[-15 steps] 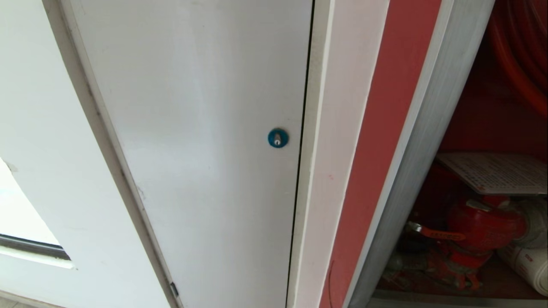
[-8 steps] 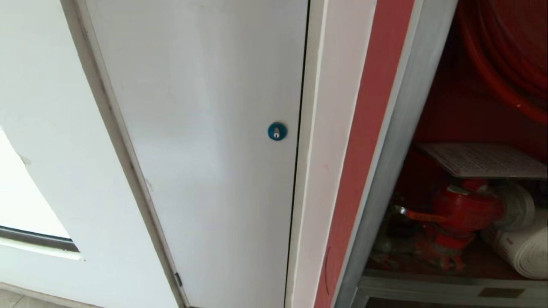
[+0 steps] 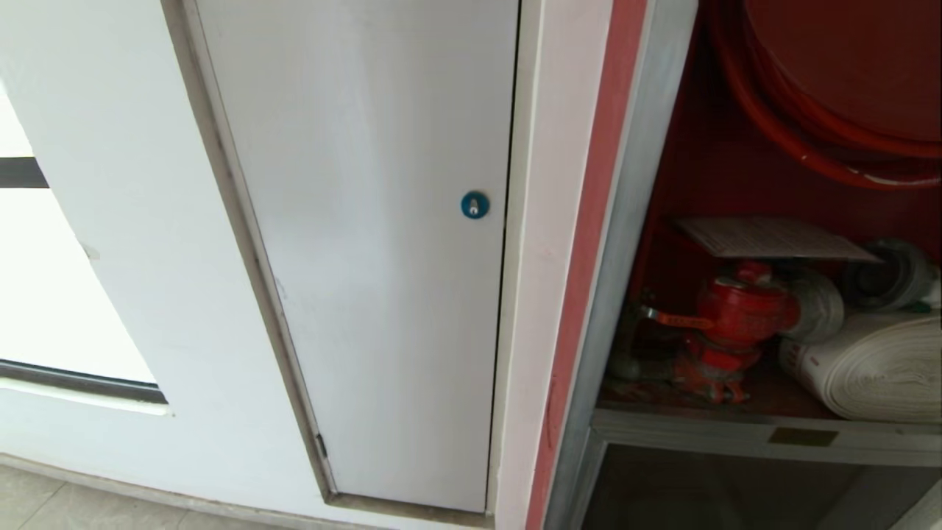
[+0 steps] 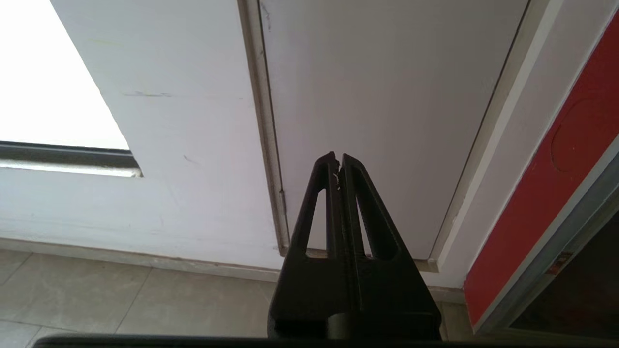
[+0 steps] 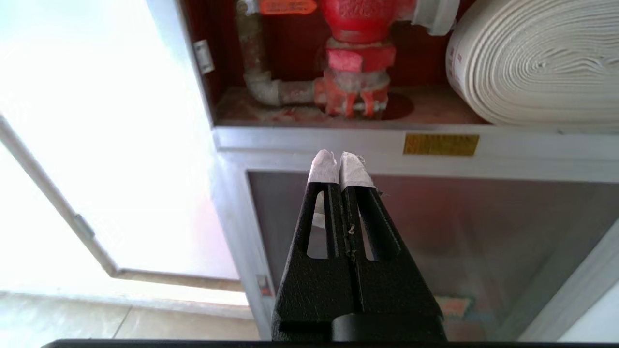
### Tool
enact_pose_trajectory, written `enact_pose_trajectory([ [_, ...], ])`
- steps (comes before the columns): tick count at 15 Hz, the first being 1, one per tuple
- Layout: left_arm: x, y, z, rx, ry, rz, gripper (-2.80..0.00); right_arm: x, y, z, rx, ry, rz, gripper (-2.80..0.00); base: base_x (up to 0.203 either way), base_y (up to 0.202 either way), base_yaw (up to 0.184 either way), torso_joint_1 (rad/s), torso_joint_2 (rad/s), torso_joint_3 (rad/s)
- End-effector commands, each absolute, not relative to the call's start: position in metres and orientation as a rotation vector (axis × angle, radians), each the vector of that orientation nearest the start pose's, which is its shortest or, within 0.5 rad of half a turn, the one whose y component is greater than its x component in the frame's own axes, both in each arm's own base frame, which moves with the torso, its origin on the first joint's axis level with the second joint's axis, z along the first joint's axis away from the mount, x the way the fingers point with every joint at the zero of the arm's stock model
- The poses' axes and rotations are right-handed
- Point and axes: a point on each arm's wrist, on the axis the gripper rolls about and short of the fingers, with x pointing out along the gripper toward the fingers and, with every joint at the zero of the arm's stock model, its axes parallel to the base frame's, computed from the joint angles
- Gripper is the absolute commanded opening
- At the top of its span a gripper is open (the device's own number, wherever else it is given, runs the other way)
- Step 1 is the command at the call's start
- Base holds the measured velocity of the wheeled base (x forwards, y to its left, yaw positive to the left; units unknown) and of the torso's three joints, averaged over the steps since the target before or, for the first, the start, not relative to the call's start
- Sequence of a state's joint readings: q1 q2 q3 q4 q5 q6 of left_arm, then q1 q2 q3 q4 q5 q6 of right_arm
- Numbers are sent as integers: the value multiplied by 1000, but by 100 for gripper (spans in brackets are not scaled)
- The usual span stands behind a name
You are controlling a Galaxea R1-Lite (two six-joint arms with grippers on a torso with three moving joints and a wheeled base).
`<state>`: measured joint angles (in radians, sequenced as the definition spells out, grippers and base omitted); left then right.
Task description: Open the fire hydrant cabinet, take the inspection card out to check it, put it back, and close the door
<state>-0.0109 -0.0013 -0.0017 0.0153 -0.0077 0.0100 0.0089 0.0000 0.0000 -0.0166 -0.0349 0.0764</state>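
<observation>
2 empty grippers, left gripper (image 4: 338,159) and right gripper (image 5: 340,159), fully closed before pale wall (image 3: 132,243).

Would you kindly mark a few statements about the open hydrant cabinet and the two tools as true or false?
1. The inspection card lies flat above the red valve, inside the fire hydrant cabinet. True.
2. The right tool grips the card. False: it is shut on nothing, in front of the cabinet's lower frame.
3. The white rolled hose sits on the cabinet floor beside the valve. True.
4. The pale grey panel with the blue round lock stands open. False: it is closed flush in its frame.
5. The left tool is wide open. False: it is shut, facing the grey panel.
</observation>
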Motion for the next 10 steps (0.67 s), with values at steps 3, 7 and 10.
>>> enact_pose_trajectory([
  [3,-23,0,74,10,14,-17,-280,-23,-1,76,77,-14,-25,-280,-197,0,3,0,2,3],
  [7,-23,0,74,9,14,-17,-280,-23,-1,76,77,-15,-26,-280,-197,0,1,3,0,1],
  [10,-23,0,74,9,14,-17,-280,-23,-1,76,77,-14,-26,-280,-195,0,0,3,4,-1],
])
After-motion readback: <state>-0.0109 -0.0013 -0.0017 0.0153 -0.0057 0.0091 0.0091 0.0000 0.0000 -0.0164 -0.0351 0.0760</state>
